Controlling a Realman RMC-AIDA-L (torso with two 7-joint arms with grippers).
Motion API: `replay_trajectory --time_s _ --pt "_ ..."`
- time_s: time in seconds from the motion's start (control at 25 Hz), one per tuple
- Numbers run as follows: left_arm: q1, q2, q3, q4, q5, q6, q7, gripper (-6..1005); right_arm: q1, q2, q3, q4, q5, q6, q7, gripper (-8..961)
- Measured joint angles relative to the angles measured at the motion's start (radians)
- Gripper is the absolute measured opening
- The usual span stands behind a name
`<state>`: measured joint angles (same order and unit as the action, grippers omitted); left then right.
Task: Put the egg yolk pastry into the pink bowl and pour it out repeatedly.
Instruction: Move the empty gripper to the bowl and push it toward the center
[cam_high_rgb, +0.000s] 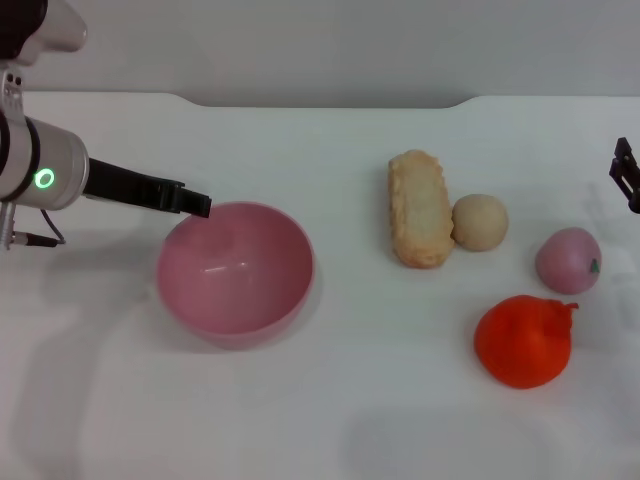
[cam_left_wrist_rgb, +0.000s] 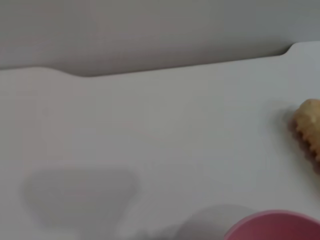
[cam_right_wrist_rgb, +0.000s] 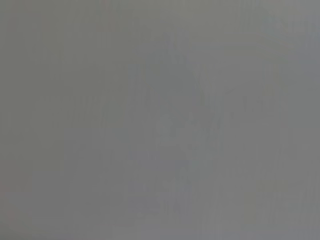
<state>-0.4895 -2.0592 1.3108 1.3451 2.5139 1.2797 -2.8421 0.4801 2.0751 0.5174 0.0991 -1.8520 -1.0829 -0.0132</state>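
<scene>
White table (cam_high_rgb: 330, 420) seen from the head camera, items listed by falling size. Pink bowl (cam_high_rgb: 235, 272) — upright and empty, on the robot's left half of the table; its rim also shows in the left wrist view (cam_left_wrist_rgb: 272, 227). Left gripper (cam_high_rgb: 195, 205) reaches in level from the left, its dark fingertips at the bowl's far-left rim; whether it touches or grips the rim, and whether the fingers are spread or closed, cannot be told. Long crusty pastry (cam_high_rgb: 420, 208), lying lengthwise right of centre. Orange fruit toy (cam_high_rgb: 523, 341), nearest the robot on the right. Pink peach-like ball (cam_high_rgb: 568, 260), just beyond it. Egg yolk pastry (cam_high_rgb: 480, 222), touching the long pastry's right side, well apart from the bowl. Right gripper (cam_high_rgb: 626, 173), at the right edge, only partly visible — finger state unreadable. Judged step: the pastry is not yet in the bowl; the next move calls for the left gripper to close on the bowl's rim
</scene>
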Motion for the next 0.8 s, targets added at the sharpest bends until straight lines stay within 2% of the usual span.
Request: replay_trajectory --time_s 0.8 --pt "0.011 0.000 -0.007 -0.104 -0.005 -0.033 0.005 630 0.023 -0.008 -0.017 -0.013 -0.001 -0.007 -0.002 789"
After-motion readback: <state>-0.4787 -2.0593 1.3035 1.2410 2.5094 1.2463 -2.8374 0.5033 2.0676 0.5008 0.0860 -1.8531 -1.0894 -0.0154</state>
